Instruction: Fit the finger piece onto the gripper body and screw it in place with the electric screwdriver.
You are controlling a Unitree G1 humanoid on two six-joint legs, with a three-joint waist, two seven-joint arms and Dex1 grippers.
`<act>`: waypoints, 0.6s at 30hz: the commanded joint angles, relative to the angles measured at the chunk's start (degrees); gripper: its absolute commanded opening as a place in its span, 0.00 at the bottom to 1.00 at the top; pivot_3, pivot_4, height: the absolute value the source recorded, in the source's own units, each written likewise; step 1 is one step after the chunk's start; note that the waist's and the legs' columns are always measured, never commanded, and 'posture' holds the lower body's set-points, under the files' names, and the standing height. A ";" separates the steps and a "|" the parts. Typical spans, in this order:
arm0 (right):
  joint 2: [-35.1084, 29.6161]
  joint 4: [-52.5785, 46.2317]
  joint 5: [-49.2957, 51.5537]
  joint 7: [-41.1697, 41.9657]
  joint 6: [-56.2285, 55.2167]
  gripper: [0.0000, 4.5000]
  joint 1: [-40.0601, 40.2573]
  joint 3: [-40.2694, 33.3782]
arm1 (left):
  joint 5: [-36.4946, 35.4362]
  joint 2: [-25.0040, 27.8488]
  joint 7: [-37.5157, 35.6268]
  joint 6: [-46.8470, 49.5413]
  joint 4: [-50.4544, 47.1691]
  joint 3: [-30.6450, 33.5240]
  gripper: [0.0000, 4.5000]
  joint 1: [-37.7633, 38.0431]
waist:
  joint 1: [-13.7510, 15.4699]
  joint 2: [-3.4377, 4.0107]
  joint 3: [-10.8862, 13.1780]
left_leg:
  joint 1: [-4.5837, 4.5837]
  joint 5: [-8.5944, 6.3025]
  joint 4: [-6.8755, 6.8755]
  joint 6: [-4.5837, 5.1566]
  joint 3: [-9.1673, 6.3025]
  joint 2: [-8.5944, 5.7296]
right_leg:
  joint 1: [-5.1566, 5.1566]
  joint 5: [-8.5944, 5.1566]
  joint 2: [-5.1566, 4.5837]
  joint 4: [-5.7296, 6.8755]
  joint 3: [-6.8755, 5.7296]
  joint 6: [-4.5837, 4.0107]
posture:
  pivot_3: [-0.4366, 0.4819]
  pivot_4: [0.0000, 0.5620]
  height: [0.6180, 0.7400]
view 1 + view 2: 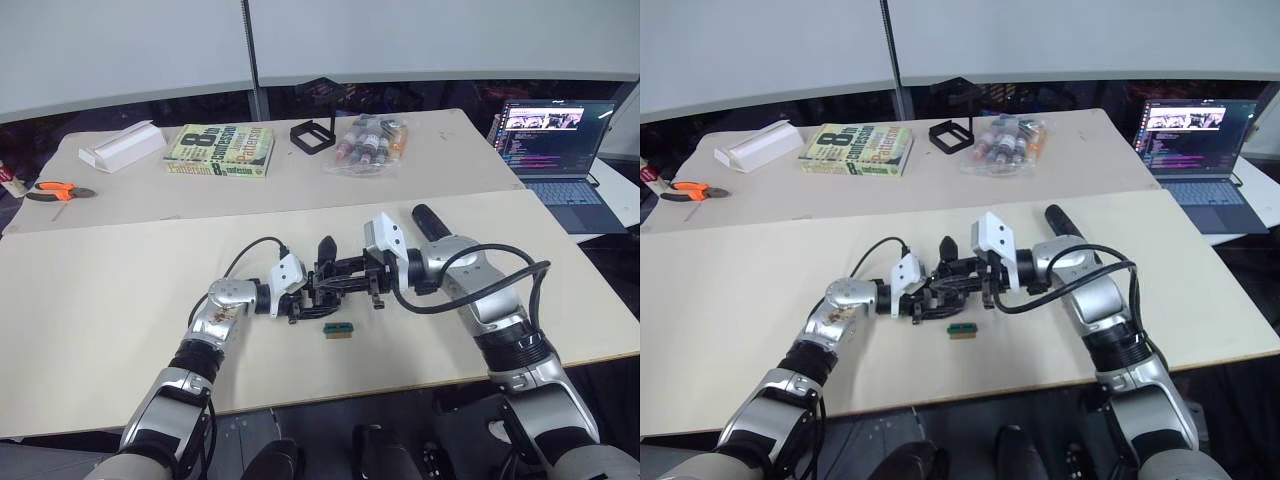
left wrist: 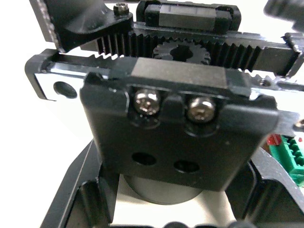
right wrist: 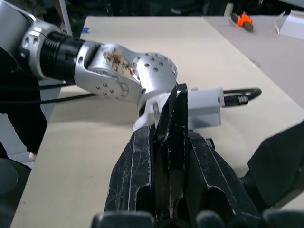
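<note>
Just behind the small green-and-tan block [image 1: 336, 328], the two grippers are meeting nose to nose above the table [image 1: 100, 300]. The left gripper [image 1: 308, 297] is clamping the gripper body [image 2: 176, 126], whose rack, gear and two screws are facing its wrist camera, while the right gripper [image 3: 172, 124] is pinching the finger piece [image 3: 174, 142] narrowly between its fingers, beside that body. Beyond the right forearm, the electric screwdriver [image 1: 432, 222] is lying on the table, farther from the block.
</note>
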 commanded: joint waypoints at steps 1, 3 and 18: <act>0.35 -2.03 0.40 -0.20 -0.78 0.09 -1.12 -0.56 | 0.46 0.25 0.25 0.31 -1.11 -0.24 0.53 0.25 | 0.00 0.00 0.00 | 0.00 0.00 0.00 0.00 0.00 0.00 | 0.00 0.00 0.00 0.00 0.00 0.00 | 0.48 0.27 1.00; 0.26 -1.57 -0.45 -0.25 -1.04 0.09 -0.98 0.07 | 0.44 0.26 0.22 0.40 -1.19 -0.25 0.53 0.24 | 0.00 0.00 0.00 | 0.00 0.00 0.00 0.00 0.00 0.00 | 0.00 0.00 0.00 0.00 0.00 0.00 | 0.48 0.27 1.00; -0.08 0.24 -2.58 -0.34 1.06 0.09 0.15 2.21 | 0.50 0.38 0.19 0.48 -1.35 -0.28 0.53 0.36 | 0.01 0.00 0.00 | 0.00 0.00 0.00 0.00 0.00 -0.01 | 0.00 0.00 0.00 0.01 0.00 0.00 | 0.48 0.27 1.00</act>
